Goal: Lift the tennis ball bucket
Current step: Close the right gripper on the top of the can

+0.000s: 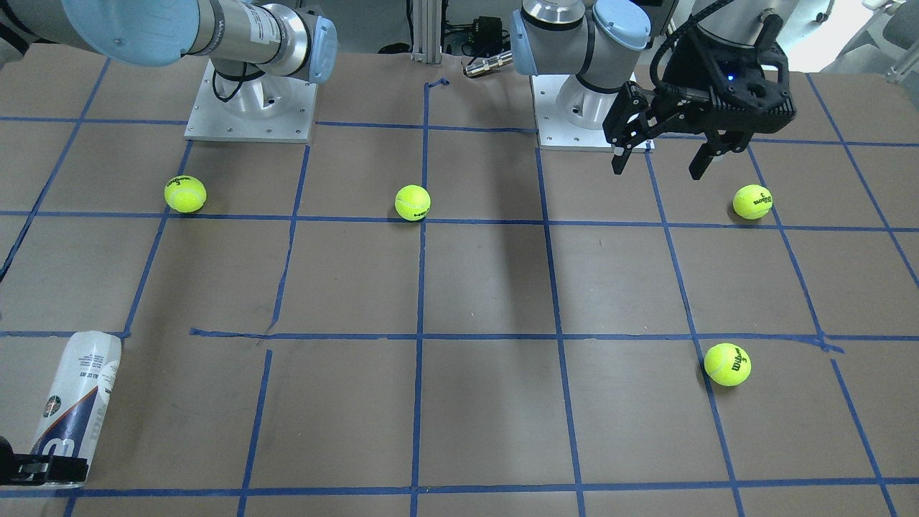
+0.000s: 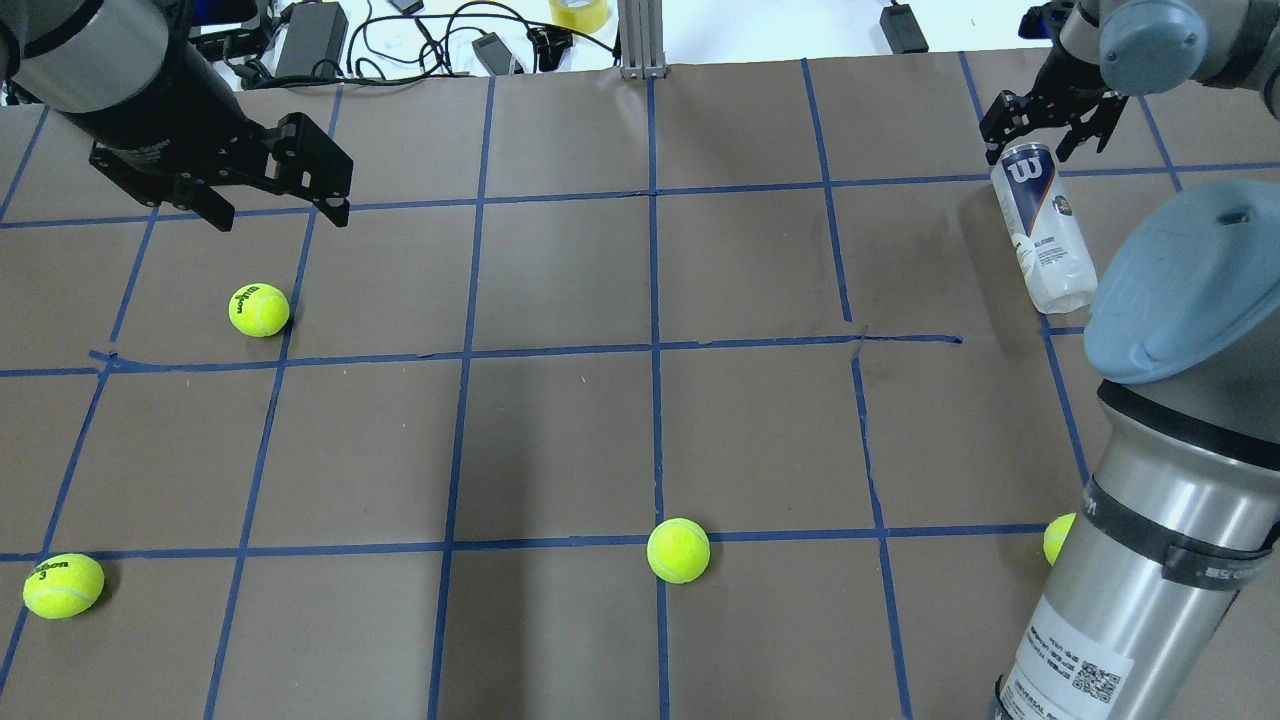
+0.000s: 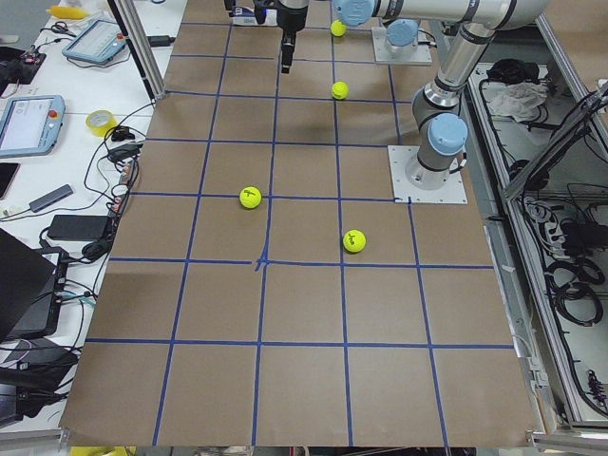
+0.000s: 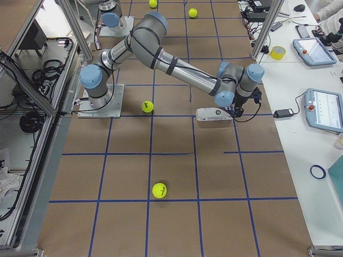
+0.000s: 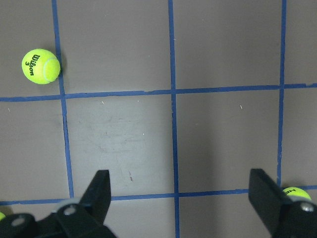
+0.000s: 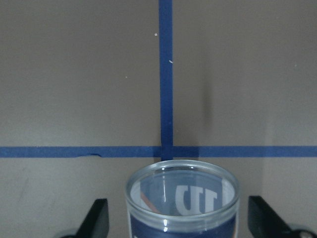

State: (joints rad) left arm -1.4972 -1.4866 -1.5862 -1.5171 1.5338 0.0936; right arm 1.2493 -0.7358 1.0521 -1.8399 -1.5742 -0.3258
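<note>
The tennis ball bucket (image 2: 1045, 230) is a clear tube with a white and navy label and a "W" logo. It lies on its side at the table's far right; it also shows in the front-facing view (image 1: 75, 402) and the right side view (image 4: 214, 114). My right gripper (image 2: 1030, 155) is open and straddles the tube's far end (image 6: 182, 203), one finger (image 6: 98, 220) on each side, with gaps showing. My left gripper (image 2: 275, 215) is open and empty, above the table at the far left (image 1: 660, 169), and its fingers (image 5: 101, 191) frame bare table.
Several yellow-green tennis balls lie about: one (image 2: 259, 309) near the left gripper, one (image 2: 63, 585) at near left, one (image 2: 678, 550) near the middle, one (image 2: 1058, 538) half hidden by the right arm. Cables and a tape roll (image 2: 578, 12) lie past the far edge.
</note>
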